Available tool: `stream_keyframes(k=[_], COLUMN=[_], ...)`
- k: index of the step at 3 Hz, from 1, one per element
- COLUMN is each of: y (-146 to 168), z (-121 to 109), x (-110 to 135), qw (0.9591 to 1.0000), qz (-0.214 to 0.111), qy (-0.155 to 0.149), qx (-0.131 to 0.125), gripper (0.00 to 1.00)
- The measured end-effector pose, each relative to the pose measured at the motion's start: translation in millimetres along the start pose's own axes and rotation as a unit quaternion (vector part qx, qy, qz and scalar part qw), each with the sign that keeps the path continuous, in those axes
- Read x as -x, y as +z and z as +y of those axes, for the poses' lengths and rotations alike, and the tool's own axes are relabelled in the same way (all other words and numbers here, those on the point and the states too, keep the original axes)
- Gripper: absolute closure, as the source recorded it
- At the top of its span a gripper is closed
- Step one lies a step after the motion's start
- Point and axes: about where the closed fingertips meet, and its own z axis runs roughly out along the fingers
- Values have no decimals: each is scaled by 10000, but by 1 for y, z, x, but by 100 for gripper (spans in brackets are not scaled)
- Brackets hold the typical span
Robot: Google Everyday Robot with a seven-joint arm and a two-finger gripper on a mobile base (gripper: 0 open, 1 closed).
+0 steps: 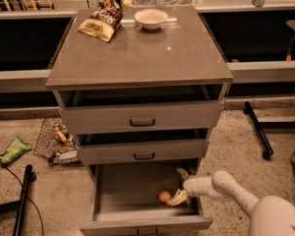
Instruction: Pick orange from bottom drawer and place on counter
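The orange (164,196) is a small ball lying on the floor of the open bottom drawer (137,214), toward its right front. My gripper (179,186) reaches in from the right over the drawer's right side, its pale fingers (178,197) spread open, just right of the orange and not holding it. The counter (142,53) is the grey-brown top of the cabinet above.
A snack bag (103,18) and a pale bowl (151,18) sit at the back of the counter. The two upper drawers (141,117) stand slightly open. A wire basket (56,141) and green packet (13,150) lie on the floor at left; a black stand leg (258,129) at right.
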Motion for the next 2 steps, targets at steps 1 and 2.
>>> stream_keyframes(k=[1, 2], y=[27, 47], z=[2, 8], x=[-19, -31], qw=[10000, 10000], qz=[-85, -44], qy=[45, -36], qx=[-7, -9], gripper=[0, 0])
